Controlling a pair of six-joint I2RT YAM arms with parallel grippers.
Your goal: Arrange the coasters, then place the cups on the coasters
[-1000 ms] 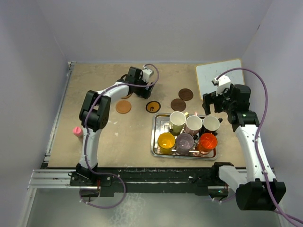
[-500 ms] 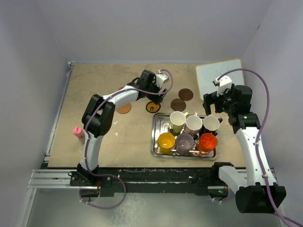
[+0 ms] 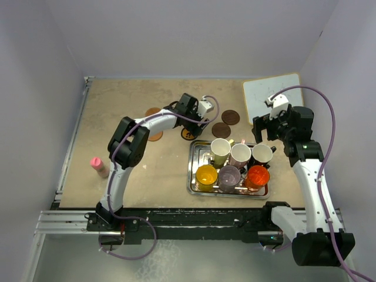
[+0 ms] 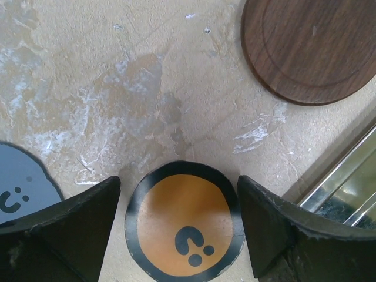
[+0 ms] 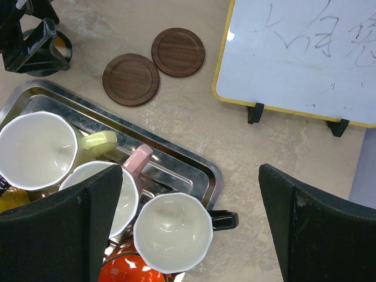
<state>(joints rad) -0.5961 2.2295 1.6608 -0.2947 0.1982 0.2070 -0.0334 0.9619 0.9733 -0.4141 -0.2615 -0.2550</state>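
My left gripper (image 4: 179,200) is open, low over the table, its jaws either side of the black coaster with an orange face (image 4: 183,220) (image 3: 188,134), with a gap on the left side only. A blue coaster (image 4: 20,188) lies to its left, a dark brown coaster (image 4: 311,50) beyond. Two dark brown coasters (image 3: 230,117) (image 3: 221,130) and two orange-brown ones (image 3: 155,136) (image 3: 153,111) lie on the table. Several cups stand in the steel tray (image 3: 193,167): cream (image 3: 220,148), pinkish (image 3: 240,154), black with white inside (image 5: 172,232), yellow (image 3: 206,175), purple (image 3: 229,175), orange-red (image 3: 258,175). My right gripper (image 5: 188,194) hangs open above the black cup.
A small whiteboard (image 5: 299,53) on feet stands at the back right. A pink bottle (image 3: 97,164) stands near the left edge. Walls close in the table on the left, back and right. The tray's rim (image 4: 346,182) runs just right of my left gripper.
My left gripper has swung right from the back of the table to the black and orange coaster. The right arm has stayed put.
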